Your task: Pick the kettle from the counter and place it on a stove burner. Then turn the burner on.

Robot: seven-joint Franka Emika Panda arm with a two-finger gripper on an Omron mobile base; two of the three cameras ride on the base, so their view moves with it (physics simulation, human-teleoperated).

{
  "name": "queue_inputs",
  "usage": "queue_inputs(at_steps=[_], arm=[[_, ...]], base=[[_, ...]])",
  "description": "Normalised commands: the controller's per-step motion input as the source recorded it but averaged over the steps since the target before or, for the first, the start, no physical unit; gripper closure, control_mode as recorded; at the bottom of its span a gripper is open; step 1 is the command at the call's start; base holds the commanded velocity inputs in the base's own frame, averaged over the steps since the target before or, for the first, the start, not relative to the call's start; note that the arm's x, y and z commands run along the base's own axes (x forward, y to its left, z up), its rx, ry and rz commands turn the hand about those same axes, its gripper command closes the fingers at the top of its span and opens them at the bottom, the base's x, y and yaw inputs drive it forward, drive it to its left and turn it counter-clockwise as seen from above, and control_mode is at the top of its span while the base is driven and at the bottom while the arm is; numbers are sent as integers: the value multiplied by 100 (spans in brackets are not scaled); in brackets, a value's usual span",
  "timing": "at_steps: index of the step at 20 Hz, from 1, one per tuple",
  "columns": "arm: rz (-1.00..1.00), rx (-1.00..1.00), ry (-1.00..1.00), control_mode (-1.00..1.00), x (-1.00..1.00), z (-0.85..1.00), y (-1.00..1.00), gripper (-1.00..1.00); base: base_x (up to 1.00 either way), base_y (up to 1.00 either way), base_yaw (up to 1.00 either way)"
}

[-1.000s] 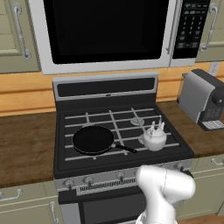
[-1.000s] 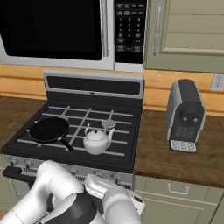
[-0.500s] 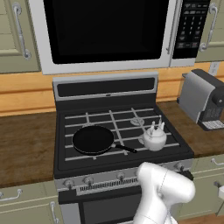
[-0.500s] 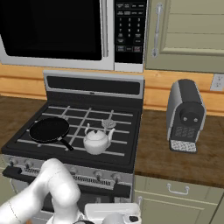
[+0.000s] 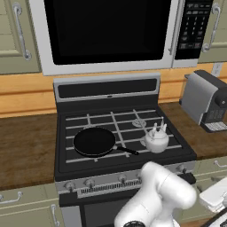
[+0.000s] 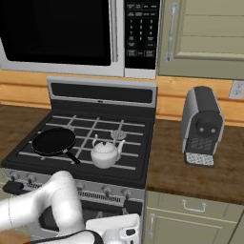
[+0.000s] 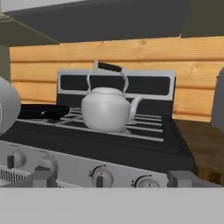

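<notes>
The white kettle [image 5: 156, 139] [image 6: 105, 153] [image 7: 107, 109] stands upright on the front right stove burner, free of any grip. Behind it lies a bare silvery stove burner [image 5: 138, 123] [image 6: 118, 135]. The black stove [image 5: 88, 119] [image 6: 138, 167] carries a silver strip of knobs [image 7: 101, 177] [image 5: 122, 178] along its front. My gripper [image 7: 111, 179] is open, held low in front of the knob strip and facing the kettle, with nothing between its fingertips [image 7: 39, 178]. The brown counter [image 5: 24, 146] [image 6: 190, 171] runs along both sides of the stove.
A black frying pan [image 5: 94, 142] [image 6: 53, 141] sits on the front left burner, handle pointing toward the kettle. A grey coffee machine [image 5: 206, 104] [image 6: 202, 125] stands on the right counter. The microwave [image 5: 106, 31] hangs above the stove.
My arm has folded down lower in front of the stove. Kettle and pan have not moved, and the jaws have stayed open.
</notes>
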Motion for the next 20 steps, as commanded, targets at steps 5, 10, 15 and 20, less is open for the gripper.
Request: queue_inputs(at_steps=[5, 10, 15, 20], arm=[[-15, 1, 0, -100, 60, -5, 6, -100], [-7, 2, -5, -100, 25, -27, -22, -100], [0, 0, -12, -100, 6, -32, -6, -100], [0, 0, -12, -100, 13, -27, -6, -100]], base=[[0, 0, 0], [0, 0, 0], [0, 0, 0], [0, 0, 0]])
